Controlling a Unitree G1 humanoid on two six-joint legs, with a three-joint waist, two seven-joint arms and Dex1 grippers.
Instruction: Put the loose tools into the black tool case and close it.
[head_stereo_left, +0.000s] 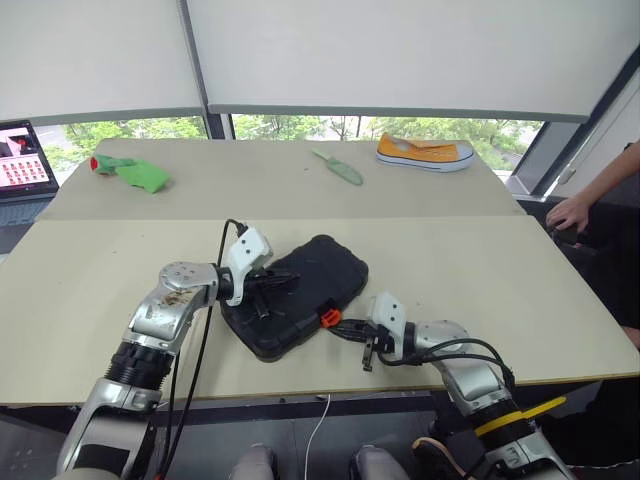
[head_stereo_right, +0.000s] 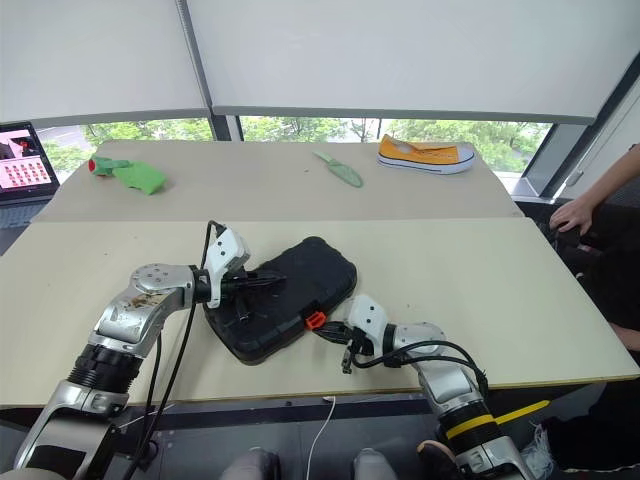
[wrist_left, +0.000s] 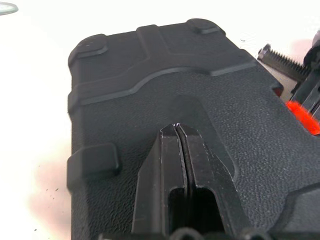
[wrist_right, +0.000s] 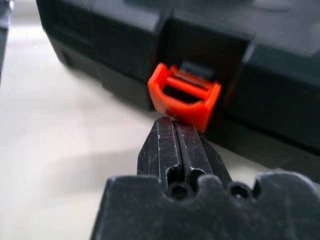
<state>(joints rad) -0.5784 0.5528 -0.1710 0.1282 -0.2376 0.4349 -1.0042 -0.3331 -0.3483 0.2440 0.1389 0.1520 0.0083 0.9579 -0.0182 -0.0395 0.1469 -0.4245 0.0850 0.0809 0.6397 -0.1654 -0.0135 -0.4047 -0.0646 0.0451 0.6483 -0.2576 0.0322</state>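
The black tool case (head_stereo_left: 310, 280) lies with its lid down on the near part of the table, its textured outside (wrist_left: 150, 100) facing up. My left gripper (head_stereo_left: 285, 281) is shut and rests on top of the lid (wrist_left: 176, 126). At the case's front edge the small orange latch (wrist_right: 184, 97) sticks out, unfastened. My right gripper (wrist_right: 175, 122) is shut with its tips right under the orange latch (head_stereo_left: 327, 318). The loose tools are hidden or out of view.
A green trowel-like tool (head_stereo_left: 338, 167) and a yellow shoe (head_stereo_left: 424, 153) lie on the far table. A green object with a red tip (head_stereo_left: 130, 172) sits at far left beside a laptop (head_stereo_left: 22, 160). A person's hand (head_stereo_left: 572, 212) rests at the right edge.
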